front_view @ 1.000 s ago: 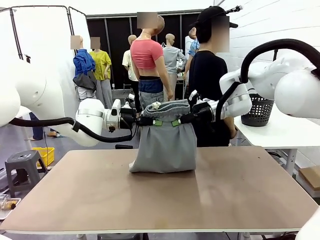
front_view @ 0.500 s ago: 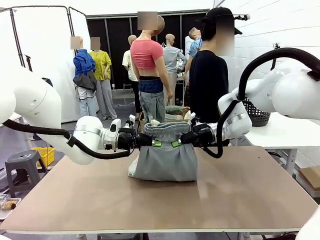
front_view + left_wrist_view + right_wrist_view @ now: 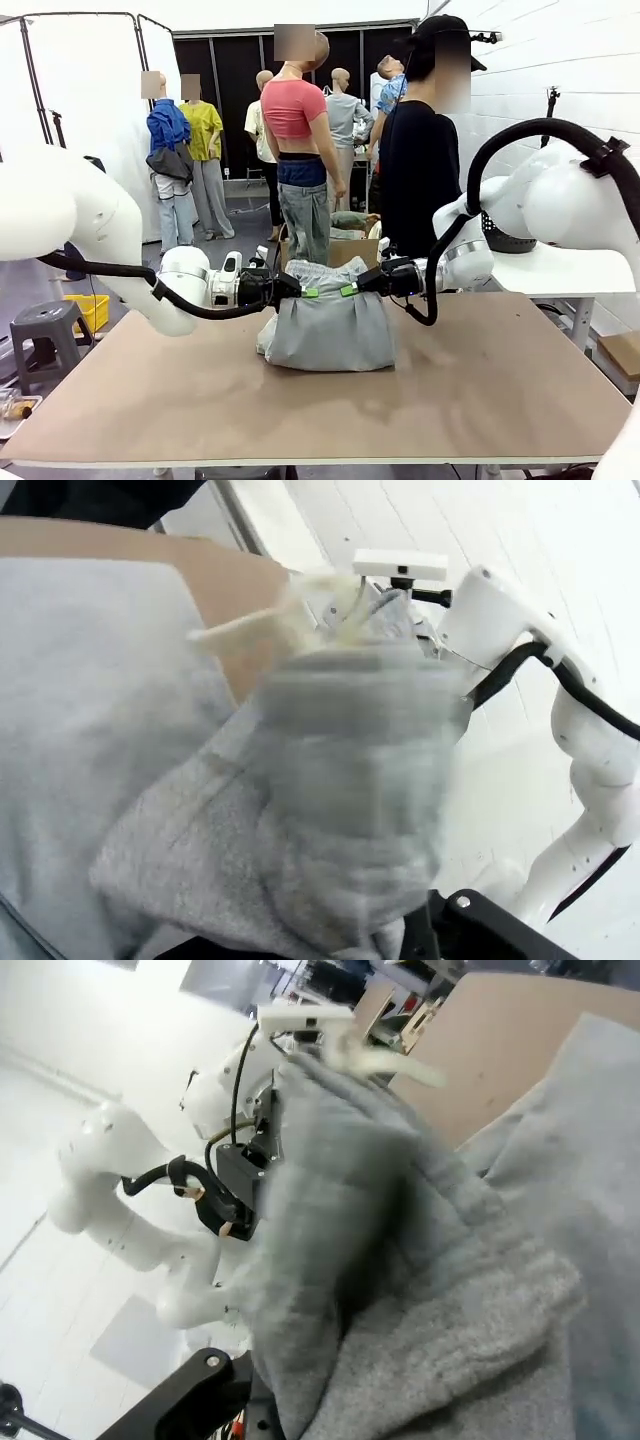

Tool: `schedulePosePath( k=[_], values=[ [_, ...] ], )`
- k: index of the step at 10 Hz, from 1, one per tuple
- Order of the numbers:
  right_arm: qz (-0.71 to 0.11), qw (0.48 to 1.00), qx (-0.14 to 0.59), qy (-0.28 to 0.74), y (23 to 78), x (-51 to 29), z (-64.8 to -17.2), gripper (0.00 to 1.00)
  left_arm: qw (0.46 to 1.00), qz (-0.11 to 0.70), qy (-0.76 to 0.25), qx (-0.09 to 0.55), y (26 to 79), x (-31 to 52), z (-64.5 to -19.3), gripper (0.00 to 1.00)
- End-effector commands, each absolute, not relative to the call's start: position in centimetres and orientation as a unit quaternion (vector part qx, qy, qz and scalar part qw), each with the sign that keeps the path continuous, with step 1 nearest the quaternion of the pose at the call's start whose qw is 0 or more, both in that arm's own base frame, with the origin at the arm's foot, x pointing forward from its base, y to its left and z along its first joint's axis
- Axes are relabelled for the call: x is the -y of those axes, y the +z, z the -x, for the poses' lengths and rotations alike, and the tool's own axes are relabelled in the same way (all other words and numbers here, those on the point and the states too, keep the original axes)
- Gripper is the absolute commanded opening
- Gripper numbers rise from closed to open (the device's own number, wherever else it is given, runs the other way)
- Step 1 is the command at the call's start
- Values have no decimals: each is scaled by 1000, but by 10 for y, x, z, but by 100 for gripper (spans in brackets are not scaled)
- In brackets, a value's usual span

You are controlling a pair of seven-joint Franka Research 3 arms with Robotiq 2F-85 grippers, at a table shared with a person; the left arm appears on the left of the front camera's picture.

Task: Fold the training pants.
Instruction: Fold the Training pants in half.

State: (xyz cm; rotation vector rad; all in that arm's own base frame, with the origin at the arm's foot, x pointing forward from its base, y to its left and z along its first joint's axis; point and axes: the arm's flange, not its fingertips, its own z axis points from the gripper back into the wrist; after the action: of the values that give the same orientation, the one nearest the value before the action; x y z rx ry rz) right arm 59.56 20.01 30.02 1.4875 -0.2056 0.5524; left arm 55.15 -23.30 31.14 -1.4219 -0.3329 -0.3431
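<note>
Now both grippers pinch the training pants [image 3: 328,330], waistband up, hanging upright.

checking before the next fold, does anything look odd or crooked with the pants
Nothing stands out. The grey pants hang evenly between the left gripper and right gripper, each shut on a waistband corner at about the same height, with the lower part bunched on the table.

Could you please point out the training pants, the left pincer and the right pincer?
training pants [image 3: 328,335]: front view, front of the grey fabric.
left pincer [image 3: 306,292]: front view, fingertips at waistband.
right pincer [image 3: 349,290]: front view, fingertips at waistband.
</note>
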Motion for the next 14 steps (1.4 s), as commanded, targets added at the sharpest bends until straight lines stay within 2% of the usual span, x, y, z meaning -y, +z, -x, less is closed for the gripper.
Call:
schedulePosePath(
  k=[1,3,4,6,8,9,14],
  values=[
    [-652,720,103,212,298,-169,-628,0,744,639,-130,146,293,211,-558,0],
    [-602,741,119,271,306,-181,-625,0,715,641,-197,199,304,213,-556,0],
    [-660,706,90,241,288,-201,-608,0,733,649,-140,149,295,233,-562,0],
    [-660,706,90,241,288,-201,-608,0,733,649,-140,149,295,233,-562,0],
    [-641,718,98,254,300,-206,-615,0,728,646,-167,159,308,241,-571,0],
    [-637,721,105,250,306,-208,-632,0,730,643,-165,162,317,239,-590,0],
    [-635,743,98,186,301,-200,-671,0,755,636,-117,107,301,242,-633,0]
  ],
)
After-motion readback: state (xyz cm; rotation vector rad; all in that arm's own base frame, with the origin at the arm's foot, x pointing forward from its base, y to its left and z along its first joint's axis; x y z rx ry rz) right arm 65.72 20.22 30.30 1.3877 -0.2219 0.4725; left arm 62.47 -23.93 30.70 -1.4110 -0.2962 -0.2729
